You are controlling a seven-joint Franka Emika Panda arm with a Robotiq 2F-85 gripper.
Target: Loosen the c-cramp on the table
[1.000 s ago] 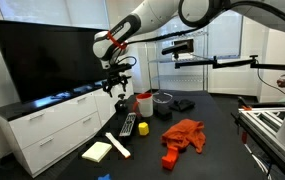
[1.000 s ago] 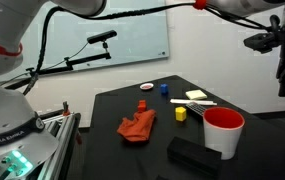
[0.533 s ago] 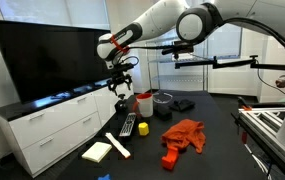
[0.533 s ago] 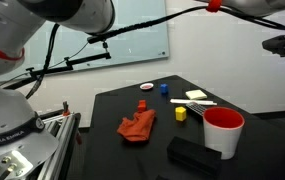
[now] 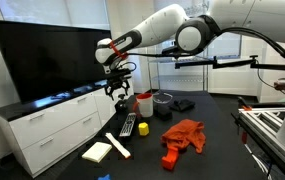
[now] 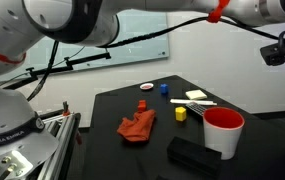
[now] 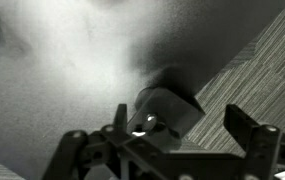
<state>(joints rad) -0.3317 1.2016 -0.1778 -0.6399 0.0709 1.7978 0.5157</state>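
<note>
While wrist view blurs to grey, claw (image 5: 119, 93) hangs spread open; c-cramp (image 6: 142, 104) tiny, indistinct.

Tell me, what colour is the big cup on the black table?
Red outside, white inside. The cup shows best in an exterior view.

Bright daylight; wrist view perhaps blurred

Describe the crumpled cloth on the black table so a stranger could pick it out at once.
Start at the big black table beside the white cabinet. Near its middle lies a crumpled orange-red cloth, soft and shapeless. Unlike the upright red cup and the small yellow block nearby, it is a floppy heap.
</note>
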